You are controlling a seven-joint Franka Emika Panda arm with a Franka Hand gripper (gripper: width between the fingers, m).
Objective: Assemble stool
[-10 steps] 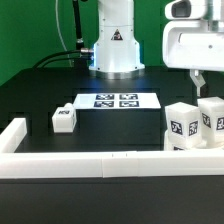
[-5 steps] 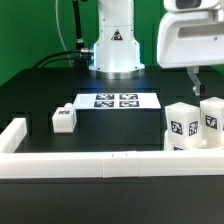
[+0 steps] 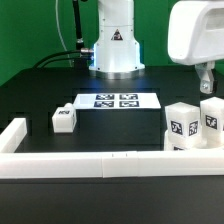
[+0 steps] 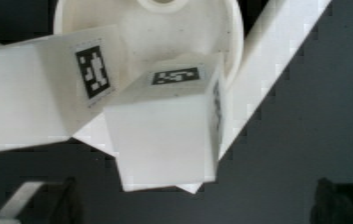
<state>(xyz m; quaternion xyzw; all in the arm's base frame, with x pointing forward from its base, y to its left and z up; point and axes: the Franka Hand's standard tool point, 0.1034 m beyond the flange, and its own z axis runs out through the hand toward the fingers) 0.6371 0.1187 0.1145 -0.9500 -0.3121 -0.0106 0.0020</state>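
On table (image 3: pixel 40 92) — three legs (image 3: pixel 64 118): one apart, two at seat (image 4: pixel 134 28).

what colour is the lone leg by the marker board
White leg, black-and-white tag; best in the exterior view.

No legible words, brands or numerals anywhere. Dark triangular warning sign (image 3: pixel 117 37) on the arm's white base (image 3: pixel 117 58). Four square black-and-white tags (image 3: pixel 104 98) printed on the marker board (image 3: pixel 148 100). Similar coded tags on the lone leg (image 3: pixel 64 118) and the standing legs (image 3: pixel 184 127). Wrist view: one such tag on the near leg (image 4: pixel 164 135).
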